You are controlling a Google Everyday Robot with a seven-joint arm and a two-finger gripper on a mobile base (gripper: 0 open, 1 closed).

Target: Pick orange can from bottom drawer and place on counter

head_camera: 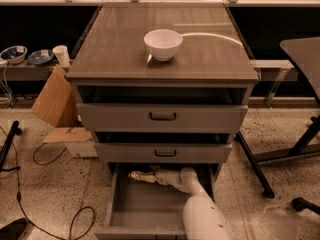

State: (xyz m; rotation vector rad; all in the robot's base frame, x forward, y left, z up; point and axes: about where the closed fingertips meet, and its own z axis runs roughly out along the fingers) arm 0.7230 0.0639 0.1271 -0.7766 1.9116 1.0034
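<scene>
The bottom drawer (150, 209) is pulled out at the foot of the cabinet, showing its bare grey floor. My white arm reaches down into it from the lower right. The gripper (136, 175) sits at the back left of the drawer, under the middle drawer front. The orange can (147, 178) shows as a small golden-brown shape right at the gripper's tip; whether it is held cannot be made out. The counter (115, 49) is the glossy grey-brown top of the cabinet.
A white bowl (163, 44) stands on the counter. Two upper drawers with black handles (162, 116) are slightly ajar. Cardboard (52, 101) and cables lie on the floor at left. Table legs (255, 166) stand at right.
</scene>
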